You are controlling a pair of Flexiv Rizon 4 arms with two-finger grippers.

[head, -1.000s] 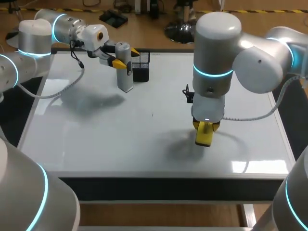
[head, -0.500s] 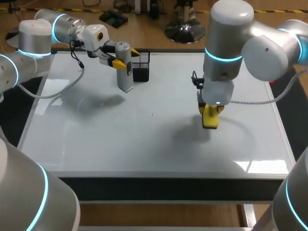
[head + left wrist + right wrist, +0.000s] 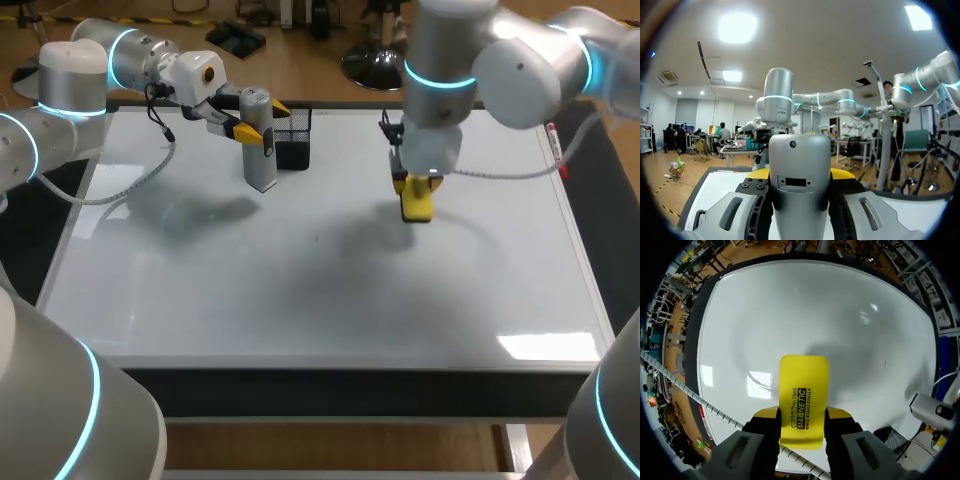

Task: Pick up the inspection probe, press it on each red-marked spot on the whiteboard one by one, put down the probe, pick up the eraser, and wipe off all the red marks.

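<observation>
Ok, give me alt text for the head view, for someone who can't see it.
The right gripper holds a yellow eraser over the far middle of the whiteboard. The left gripper holds the grey probe upright at the far left, beside a black basket. No red marks show on the board.

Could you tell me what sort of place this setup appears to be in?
Probably a robotics lab test bench: a whiteboard lies flat as the work surface, the left gripper holds a grey inspection probe upright, and the right gripper holds a yellow eraser.
</observation>
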